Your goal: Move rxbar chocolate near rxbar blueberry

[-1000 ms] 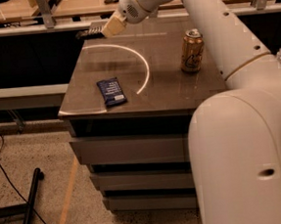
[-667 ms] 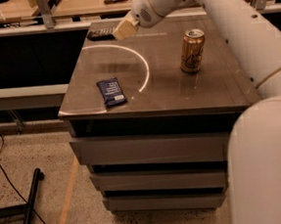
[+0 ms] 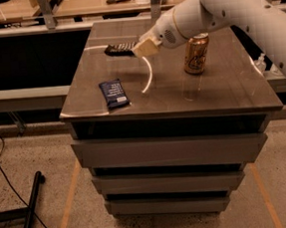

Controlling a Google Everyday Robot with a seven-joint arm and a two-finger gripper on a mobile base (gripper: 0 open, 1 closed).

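The rxbar chocolate (image 3: 119, 49), a narrow black-wrapped bar, is held in my gripper (image 3: 138, 48) and sticks out to its left, just above the back-left part of the table top. The gripper's tan fingers (image 3: 147, 46) are shut on the bar's right end. The rxbar blueberry (image 3: 113, 93), a flat navy-blue bar with white print, lies near the table's front-left corner, in front of and a little left of the gripper. My white arm (image 3: 223, 4) reaches in from the upper right.
A gold drink can (image 3: 196, 54) stands upright right of centre, just right of my gripper. The grey table top (image 3: 221, 89) sits on a drawer cabinet (image 3: 169, 153). Wooden benches (image 3: 98, 2) stand behind. A black pole (image 3: 31, 210) lies on the floor at the left.
My gripper has carried the rxbar chocolate from the table's back-left edge forward and to the right, closer to the rxbar blueberry. The can and the blue bar have not moved.
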